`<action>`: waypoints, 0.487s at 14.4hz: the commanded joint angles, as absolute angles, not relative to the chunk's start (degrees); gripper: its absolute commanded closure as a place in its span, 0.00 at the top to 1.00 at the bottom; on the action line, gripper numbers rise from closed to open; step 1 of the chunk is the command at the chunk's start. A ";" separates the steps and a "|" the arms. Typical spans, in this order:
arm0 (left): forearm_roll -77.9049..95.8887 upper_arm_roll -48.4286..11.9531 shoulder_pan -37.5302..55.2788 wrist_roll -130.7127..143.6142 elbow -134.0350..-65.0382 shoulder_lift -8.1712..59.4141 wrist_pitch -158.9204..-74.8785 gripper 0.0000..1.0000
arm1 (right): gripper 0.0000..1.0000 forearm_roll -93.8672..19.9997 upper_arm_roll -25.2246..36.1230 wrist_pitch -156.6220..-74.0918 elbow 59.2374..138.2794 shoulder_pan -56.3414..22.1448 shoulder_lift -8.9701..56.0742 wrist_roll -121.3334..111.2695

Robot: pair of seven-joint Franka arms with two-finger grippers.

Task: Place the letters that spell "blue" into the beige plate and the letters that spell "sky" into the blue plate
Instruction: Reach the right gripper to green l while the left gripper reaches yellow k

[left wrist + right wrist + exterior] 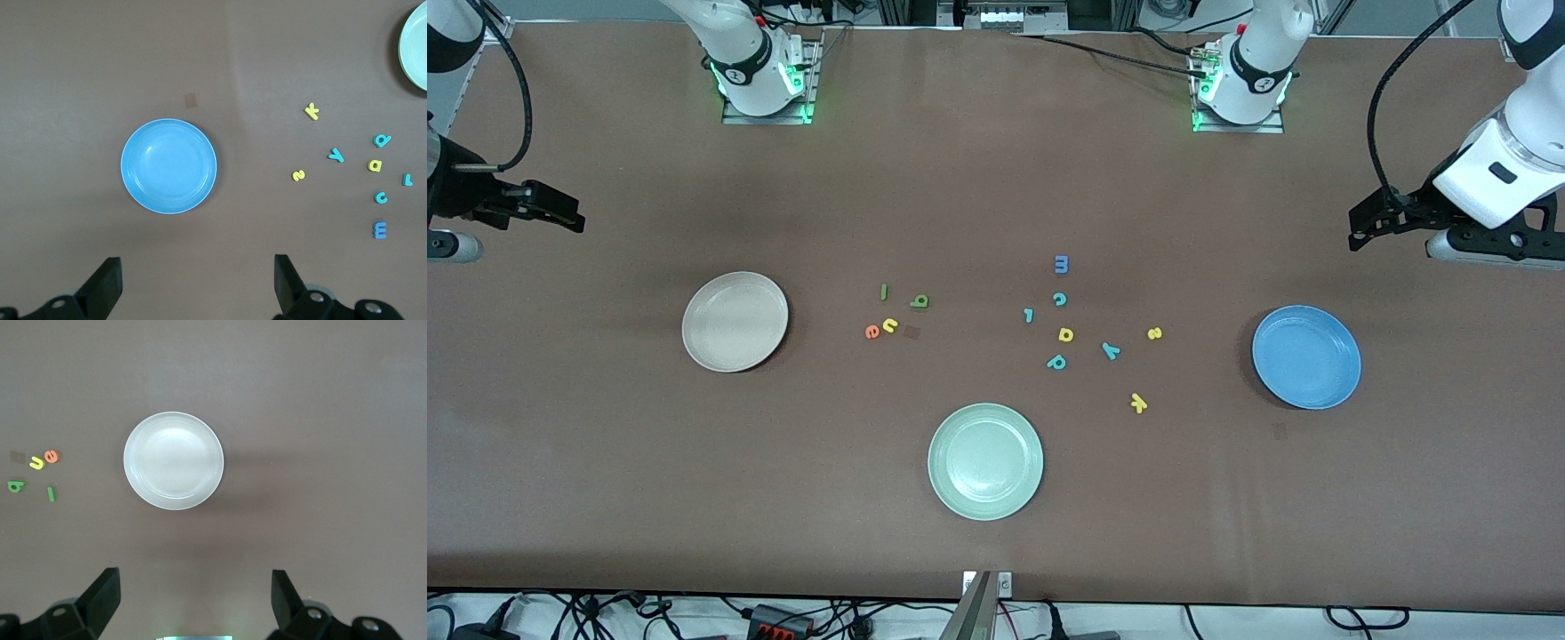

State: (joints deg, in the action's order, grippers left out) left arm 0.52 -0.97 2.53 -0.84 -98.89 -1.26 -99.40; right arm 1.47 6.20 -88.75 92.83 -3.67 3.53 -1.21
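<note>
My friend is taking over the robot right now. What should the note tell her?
Left end effector: open, empty, waiting above the table near the blue plate.
Right end effector: open, empty, moving near the beige plate.
Letters b, l, u, e lie beside the beige plate.
Letters s, k, y lie nearer the blue plate.
Done: nothing; both plates are empty.
Left: all seven letters.

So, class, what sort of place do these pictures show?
Most likely a robotics lab: two arms' bases bolted to a brown table, the left pincer and right pincer hanging open, and cables along the table's edge.
</note>
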 commanded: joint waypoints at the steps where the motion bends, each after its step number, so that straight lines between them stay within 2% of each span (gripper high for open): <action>1: -0.44 -1.14 2.46 -0.97 -97.91 -1.23 -98.61 1.00 | 1.00 1.49 5.19 -88.59 93.51 -4.21 6.40 -1.85; 7: 0.26 -1.05 2.55 -1.05 -98.08 -0.36 -98.61 1.00 | 1.00 -1.83 4.83 -92.27 94.39 -14.40 15.72 1.66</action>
State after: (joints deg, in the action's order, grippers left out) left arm 0.52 -0.94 2.50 -0.82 -98.88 -1.22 -99.35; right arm 0.10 4.67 -90.71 94.21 -12.42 13.71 0.17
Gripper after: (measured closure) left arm 0.000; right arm 0.000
